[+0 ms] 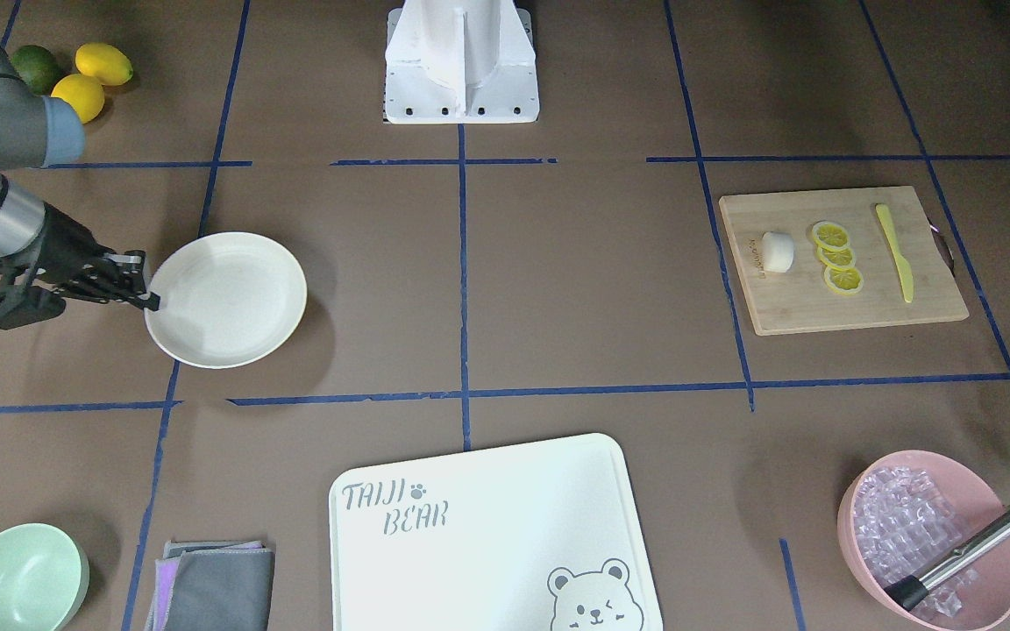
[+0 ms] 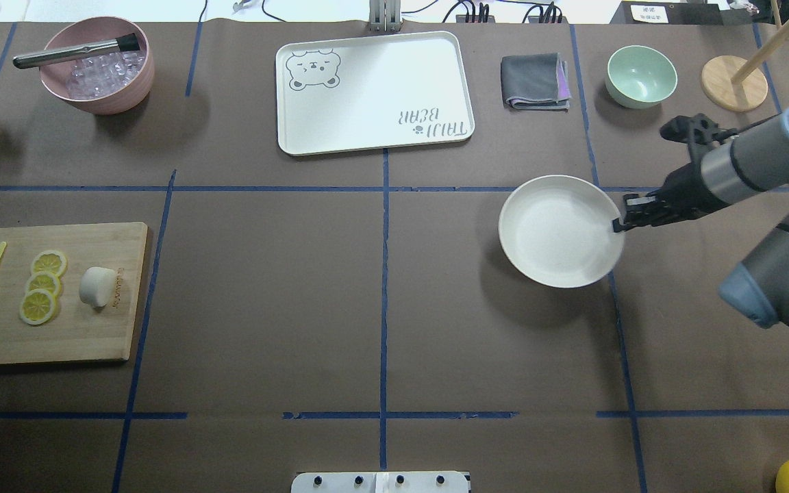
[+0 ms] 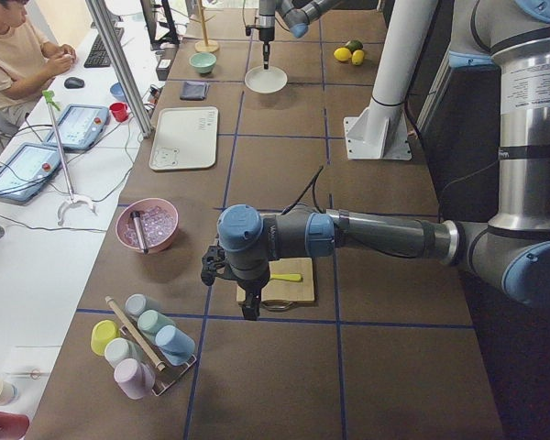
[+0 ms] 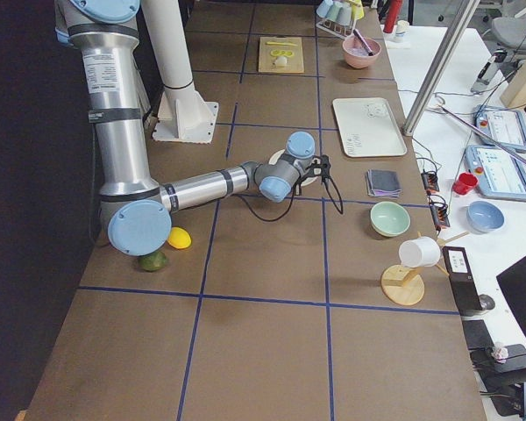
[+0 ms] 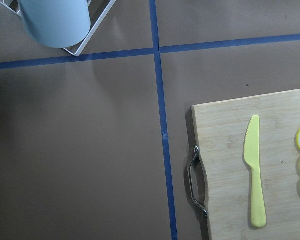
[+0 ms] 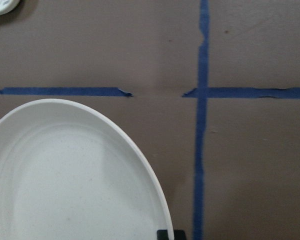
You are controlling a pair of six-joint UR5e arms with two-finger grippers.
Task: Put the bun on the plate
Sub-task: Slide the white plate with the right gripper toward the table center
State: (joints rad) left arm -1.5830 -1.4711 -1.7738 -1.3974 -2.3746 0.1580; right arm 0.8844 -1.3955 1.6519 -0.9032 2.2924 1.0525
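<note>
The bun [image 1: 778, 252] [image 2: 98, 286] lies on a wooden cutting board [image 2: 86, 335] beside three lemon slices [image 2: 42, 296] and a yellow knife [image 5: 255, 175]. Across the table the cream-white plate [image 1: 226, 298] [image 2: 559, 229] [image 6: 65, 175] is held up in the air, with nothing in it. My right gripper [image 1: 151, 301] [image 2: 618, 224] is at its outer rim, fingers pinched shut on the edge. My left gripper [image 3: 249, 310] hangs low over the table just past the board's handle end; only the left side view shows it, so I cannot tell its state.
A white bear tray [image 2: 374, 92] lies at the far middle, with folded cloths [image 2: 535, 82] and a mint bowl [image 2: 641, 75] beside it. A pink bowl [image 2: 96, 68] holds ice and a metal tool. Lemons [image 1: 88, 79], a cup rack [image 3: 142, 344], the robot base [image 1: 461, 61] and a seated person [image 3: 18, 55] ring the area.
</note>
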